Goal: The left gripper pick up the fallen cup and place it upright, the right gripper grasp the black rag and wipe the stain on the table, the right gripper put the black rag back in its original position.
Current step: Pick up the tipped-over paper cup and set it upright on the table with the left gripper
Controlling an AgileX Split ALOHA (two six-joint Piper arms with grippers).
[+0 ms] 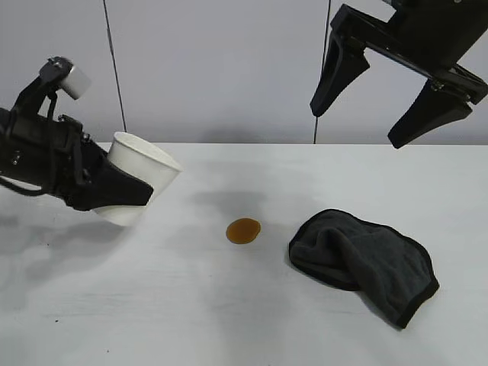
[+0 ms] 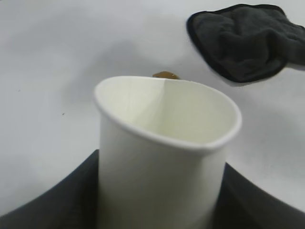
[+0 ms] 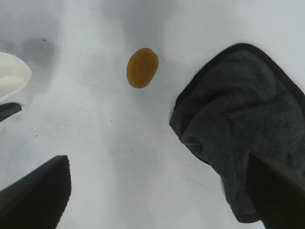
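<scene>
The cup (image 1: 141, 177) is plain white, inside and out. The table (image 1: 152, 305) is white with faint grey smudges. The stain (image 1: 243, 230) near the cup is brown-orange. The rag (image 1: 362, 259), past the stain from the cup, is dark grey with a black edge. Both grippers (image 1: 114, 191) (image 1: 389, 107) are black.

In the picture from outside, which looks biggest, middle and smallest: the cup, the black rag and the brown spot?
1. Black rag, the biggest, lying crumpled on the table.
2. White cup, a bit smaller, held tilted by the left tool, which hides part of it.
3. Brown spot, clearly the smallest.
</scene>
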